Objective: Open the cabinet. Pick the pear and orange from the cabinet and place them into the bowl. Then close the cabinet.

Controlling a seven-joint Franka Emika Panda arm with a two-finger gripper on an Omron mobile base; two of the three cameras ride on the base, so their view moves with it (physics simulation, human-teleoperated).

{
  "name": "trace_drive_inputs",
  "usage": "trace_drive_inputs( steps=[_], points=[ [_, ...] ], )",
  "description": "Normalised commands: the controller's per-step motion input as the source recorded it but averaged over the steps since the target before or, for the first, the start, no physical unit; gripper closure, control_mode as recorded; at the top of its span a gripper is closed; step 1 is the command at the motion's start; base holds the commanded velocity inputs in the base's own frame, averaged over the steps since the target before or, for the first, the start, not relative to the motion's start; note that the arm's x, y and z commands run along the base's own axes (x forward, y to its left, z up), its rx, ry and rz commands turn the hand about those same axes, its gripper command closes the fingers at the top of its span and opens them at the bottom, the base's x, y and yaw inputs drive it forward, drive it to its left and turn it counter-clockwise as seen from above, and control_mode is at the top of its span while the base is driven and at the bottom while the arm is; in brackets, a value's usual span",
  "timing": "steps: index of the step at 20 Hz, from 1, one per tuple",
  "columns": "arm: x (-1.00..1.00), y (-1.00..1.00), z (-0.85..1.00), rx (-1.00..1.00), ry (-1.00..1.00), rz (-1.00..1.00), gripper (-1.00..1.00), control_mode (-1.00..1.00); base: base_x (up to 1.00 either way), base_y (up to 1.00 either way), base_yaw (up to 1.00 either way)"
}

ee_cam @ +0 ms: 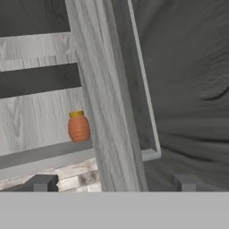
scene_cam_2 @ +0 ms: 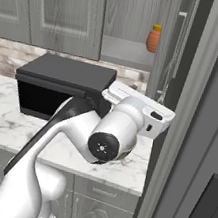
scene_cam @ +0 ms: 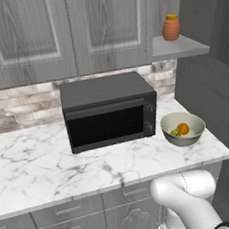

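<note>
Fingers [ee_cam: 112, 182] spread wide, nothing between them; in the hand view they straddle the edge of the cabinet's open right door [ee_cam: 117, 112], which stands edge-on to the camera, panelled outer face to its right. Cabinet [scene_cam: 67, 31]: left doors shut, right bay open, grey inner shelf [scene_cam: 179, 47] exposed. Terracotta jar with yellow lid [scene_cam: 171, 27] sits upright on that shelf, near the back wall; same jar shows in the right base view [scene_cam_2: 153, 38] and hand view [ee_cam: 78, 127]. Bowl [scene_cam: 183, 129] sits on the marble tabletop [scene_cam: 41, 164], just right of the black microwave [scene_cam: 108, 109], not touching it. Orange [scene_cam: 183, 128] is inside the bowl, roughly centre. Pear [scene_cam: 175, 132] is also in the bowl, just left of the orange and touching it; small, yellow-green, detail too fine to read. Right base view: arm elbow and wrist block the tabletop in front of the microwave [scene_cam_2: 58, 89], so the bowl is hidden there; the door's slim vertical handle [scene_cam_2: 179, 42] shows at the open door's edge. Brick backsplash [scene_cam: 20, 104] runs behind the microwave.
</note>
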Motion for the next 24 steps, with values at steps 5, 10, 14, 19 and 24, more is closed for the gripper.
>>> trace_drive_inputs(
  steps=[5, 10, 14, 19, 24],
  points=[
    [0.33, -0.16, 0.0, 0.0, 0.0, -0.04, -1.0, -1.0, 0.0, 0.0, 0.0],
    [0.65, -0.07, -0.12, 0.0, 0.01, 0.0, -1.0, -1.0, 0.0, 0.0, 0.0],
    [1.0, 0.34, -0.43, 0.02, 0.01, 0.05, -1.0, -1.0, 0.0, 0.0, 0.0],
    [1.0, 0.45, -0.54, 0.09, 0.13, 0.13, -1.0, -1.0, 0.0, 0.0, 0.0],
    [0.65, 0.13, -0.1, 0.0, 0.01, 0.01, -1.0, -1.0, 0.0, 0.0, 0.0]
  ],
)
